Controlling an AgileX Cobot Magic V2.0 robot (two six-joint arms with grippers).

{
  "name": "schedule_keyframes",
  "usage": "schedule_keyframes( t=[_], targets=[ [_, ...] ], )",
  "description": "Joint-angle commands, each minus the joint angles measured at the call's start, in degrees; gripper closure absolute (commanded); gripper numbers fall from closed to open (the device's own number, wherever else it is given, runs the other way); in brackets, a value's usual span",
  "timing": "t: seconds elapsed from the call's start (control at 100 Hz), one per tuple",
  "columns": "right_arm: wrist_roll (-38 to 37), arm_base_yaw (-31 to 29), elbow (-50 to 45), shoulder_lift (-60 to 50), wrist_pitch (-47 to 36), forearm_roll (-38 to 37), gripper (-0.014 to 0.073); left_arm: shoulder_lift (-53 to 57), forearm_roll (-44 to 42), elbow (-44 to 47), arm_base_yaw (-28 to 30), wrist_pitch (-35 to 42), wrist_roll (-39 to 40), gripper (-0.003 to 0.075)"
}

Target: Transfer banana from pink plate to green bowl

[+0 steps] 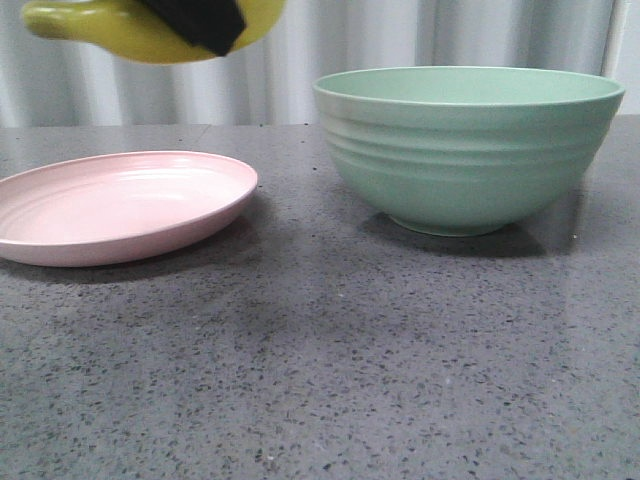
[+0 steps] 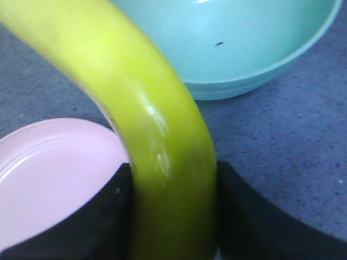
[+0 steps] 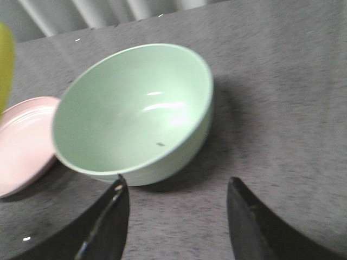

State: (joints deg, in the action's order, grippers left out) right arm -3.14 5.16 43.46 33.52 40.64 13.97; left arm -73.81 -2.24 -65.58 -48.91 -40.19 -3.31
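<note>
- While the left gripper (image 2: 173,216) clamps the banana (image 1: 120,30) above the pink plate (image 1: 120,205), nothing blocks the green bowl (image 1: 465,150) beside it.
- Right gripper (image 3: 178,216) hovers near the bowl, jaws apart, over the grey speckled table (image 1: 350,350).

yellow banana (image 1: 120,30) aloft, pink plate (image 1: 120,205) bare, green bowl (image 1: 470,150) beside
</note>
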Motion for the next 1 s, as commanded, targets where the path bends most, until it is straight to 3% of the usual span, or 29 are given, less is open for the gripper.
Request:
schedule_keyframes(
  t=[0.0,0.14,0.45,0.87,0.99],
  targets=[
    [2.44,2.13,4.81,5.11,-3.37,3.98,0.0248,1.89,0.01,-2.06,-2.88,3.22,-0.12,0.0739],
    [3.14,7.14,10.55,13.44,-3.9,8.08,0.0248,1.79,0.01,-2.06,-6.18,3.28,-0.12,0.0739],
    [2.82,19.48,23.82,32.71,-9.39,8.75,0.0247,1.79,0.25,-2.06,-8.06,3.28,-0.12,0.0738],
    [2.71,20.42,32.51,46.92,-9.53,12.61,0.025,1.79,0.38,-2.06,-8.06,3.44,-0.12,0.0739],
    [2.71,20.42,32.51,46.88,-8.81,12.61,0.0351,1.79,0.38,-2.06,-8.06,3.44,-0.12,0.0738]
  ],
)
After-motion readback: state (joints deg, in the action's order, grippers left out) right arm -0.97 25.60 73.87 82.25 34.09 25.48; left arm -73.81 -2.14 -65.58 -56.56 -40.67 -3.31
